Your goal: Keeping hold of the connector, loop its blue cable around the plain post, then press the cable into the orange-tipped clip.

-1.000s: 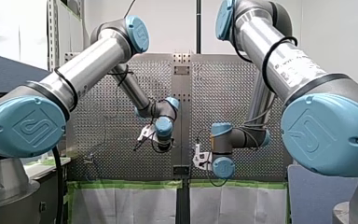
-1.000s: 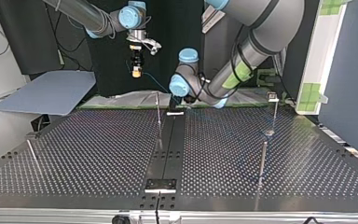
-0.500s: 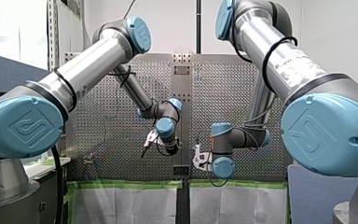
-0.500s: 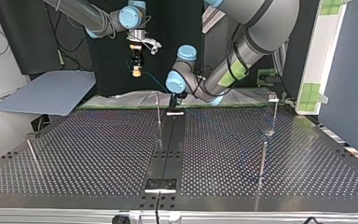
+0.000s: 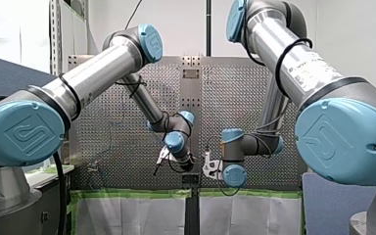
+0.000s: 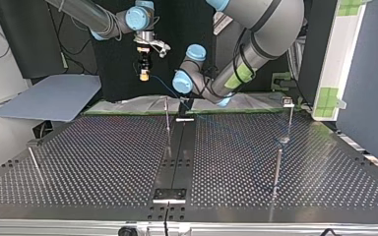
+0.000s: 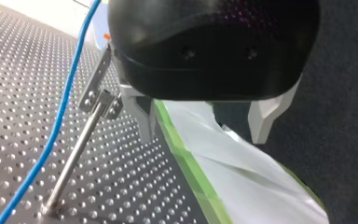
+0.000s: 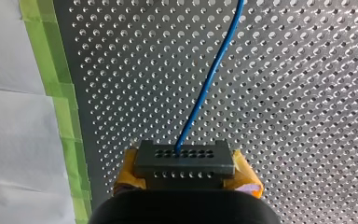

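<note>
Left claw [image 7: 203, 135] has swung down beside the clip [image 7: 96, 91], spread apart and empty; right claw [image 8: 185, 181] clamped on the connector [image 8: 184, 160]; cable [image 8: 206, 91] not yet looped.

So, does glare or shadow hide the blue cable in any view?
Right wrist view: even light, cable stands out against the table, from the connector onward. Left wrist view: plain too, beside the dark left gripper. Top view: faint against the table's sheen. Front view: I cannot make it out.
</note>
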Motion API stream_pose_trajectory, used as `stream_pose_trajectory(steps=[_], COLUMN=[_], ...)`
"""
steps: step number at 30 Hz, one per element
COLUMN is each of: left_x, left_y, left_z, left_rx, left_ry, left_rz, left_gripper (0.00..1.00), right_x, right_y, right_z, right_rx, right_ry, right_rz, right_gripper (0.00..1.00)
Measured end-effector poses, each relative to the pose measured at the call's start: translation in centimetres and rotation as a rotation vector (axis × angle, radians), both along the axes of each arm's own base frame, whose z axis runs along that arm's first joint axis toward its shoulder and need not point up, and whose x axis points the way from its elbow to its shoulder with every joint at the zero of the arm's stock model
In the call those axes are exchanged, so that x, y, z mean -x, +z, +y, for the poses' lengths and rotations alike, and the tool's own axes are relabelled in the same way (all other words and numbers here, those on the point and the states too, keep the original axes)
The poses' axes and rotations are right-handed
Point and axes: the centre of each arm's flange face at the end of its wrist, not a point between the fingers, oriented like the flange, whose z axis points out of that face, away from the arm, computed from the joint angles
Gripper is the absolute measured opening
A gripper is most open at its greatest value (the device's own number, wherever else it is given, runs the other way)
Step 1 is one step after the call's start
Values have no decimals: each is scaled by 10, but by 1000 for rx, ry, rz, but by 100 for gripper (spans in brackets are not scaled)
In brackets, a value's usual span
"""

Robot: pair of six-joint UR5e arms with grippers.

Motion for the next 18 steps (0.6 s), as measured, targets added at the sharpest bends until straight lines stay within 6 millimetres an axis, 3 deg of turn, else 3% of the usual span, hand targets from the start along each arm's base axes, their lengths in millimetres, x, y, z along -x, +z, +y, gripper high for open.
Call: stream_pose_trajectory(steps=[18], left_x=[3], left_y=[-1], left_z=[-9], left_rx=[92], left_ry=[-41], left_rz=[40], left_gripper=[100], right_x=[3], right_y=[0], right_z=[-2], right_rx=[0], right_ry=[-8], right_rz=[14], right_gripper=[0])
